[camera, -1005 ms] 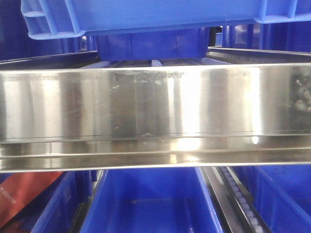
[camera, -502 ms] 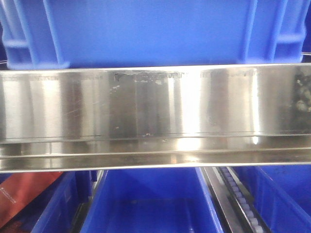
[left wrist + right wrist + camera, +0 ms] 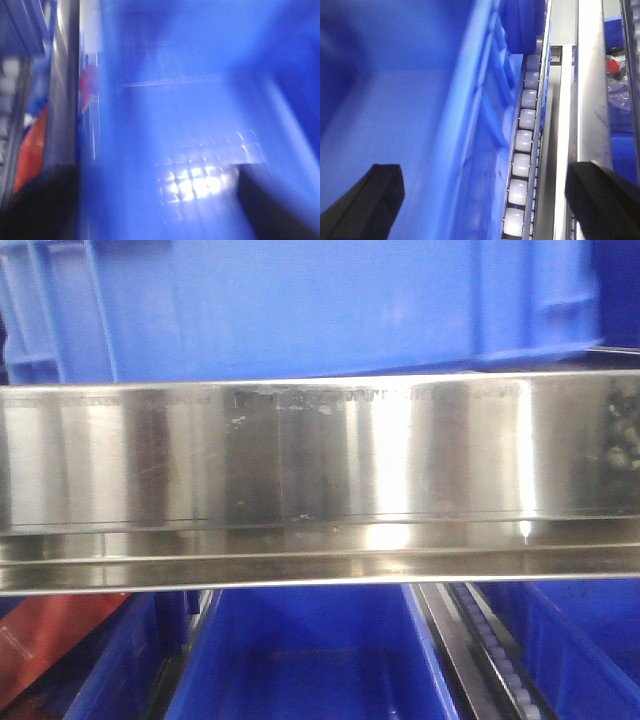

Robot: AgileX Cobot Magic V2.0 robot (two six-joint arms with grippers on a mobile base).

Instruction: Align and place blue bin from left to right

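The right gripper point(image 3: 485, 200) was spread wide, straddling the blue bin point(image 3: 410, 115) wall beside the roller track point(image 3: 522, 165); the left gripper's state could not be told. The bin sat behind the steel rail point(image 3: 320, 480). Squaring against the rollers was advised.

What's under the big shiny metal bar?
Below the metal bar sits an open blue bin that looks empty, a roller track to its right, and something red on the left. The bar hides the bin's back part.
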